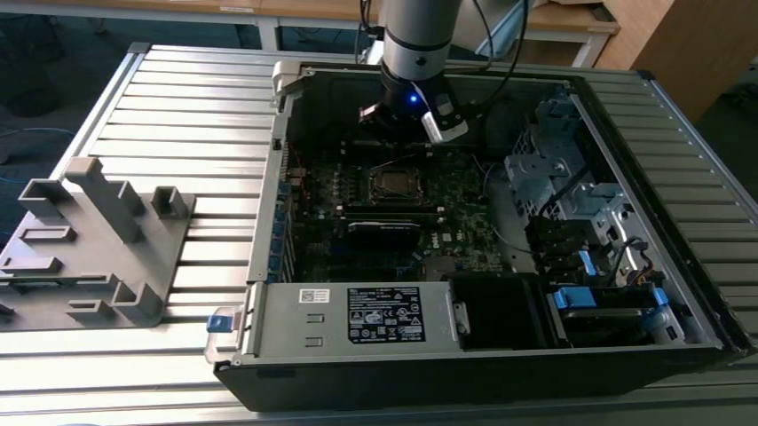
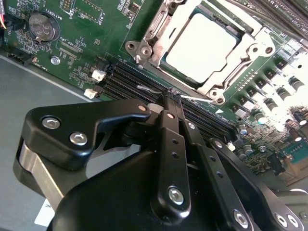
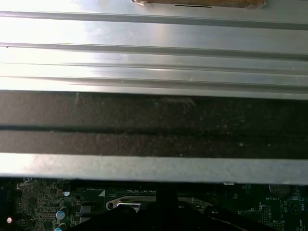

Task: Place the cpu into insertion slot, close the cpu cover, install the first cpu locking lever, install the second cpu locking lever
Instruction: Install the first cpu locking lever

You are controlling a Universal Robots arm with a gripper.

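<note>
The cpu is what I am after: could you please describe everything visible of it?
The cpu is a flat square chip with a pale silver-grey metal top. It lies seated in the insertion slot, with the silver cpu cover framing its edges. The claw, shut, is beside the slot, not touching the chip.

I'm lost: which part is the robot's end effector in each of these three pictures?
Exterior view: the black end effector under the grey arm, inside the open case, beside the cpu.
Second wrist view: the end effector is the black linkage nearest the camera, tip over the memory slots.
First wrist view: the end effector is the dark shape before the motherboard.
Shared landmark: the green motherboard.
</note>
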